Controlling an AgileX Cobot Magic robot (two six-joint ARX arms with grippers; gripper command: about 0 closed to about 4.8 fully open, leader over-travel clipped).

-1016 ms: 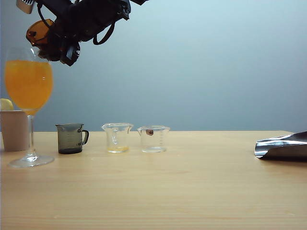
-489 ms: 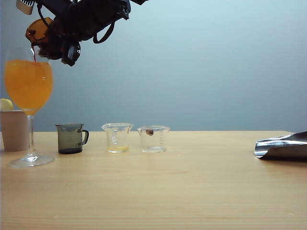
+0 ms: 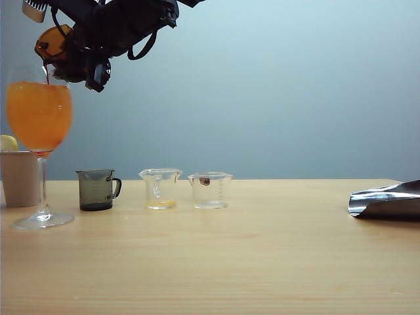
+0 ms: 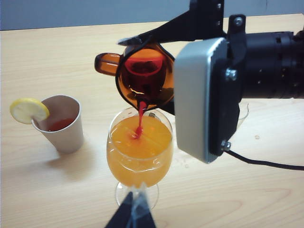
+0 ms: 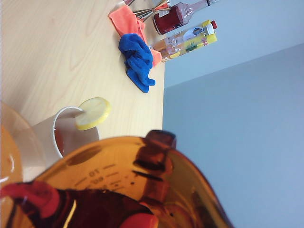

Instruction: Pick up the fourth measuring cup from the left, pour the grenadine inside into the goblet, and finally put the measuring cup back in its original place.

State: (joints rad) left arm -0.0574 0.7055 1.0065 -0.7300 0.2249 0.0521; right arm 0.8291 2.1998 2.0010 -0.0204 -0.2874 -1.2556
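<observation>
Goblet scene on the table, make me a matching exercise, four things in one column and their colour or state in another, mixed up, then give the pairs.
Things:
1. goblet
2. amber measuring cup
3. beige cup
4. grey handled cup

States:
A. carries a lemon slice on its rim
B. stands upright on the table, smoky dark
C. tilted in the right pincer, pouring grenadine
D. filled with orange drink, red stream landing in it

Pairs: 1-D, 2-C, 3-A, 4-B

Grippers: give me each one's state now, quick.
Right gripper: shut on the amber measuring cup, tipped over the goblet.
Left gripper: raised well above the table, shut and empty.
</observation>
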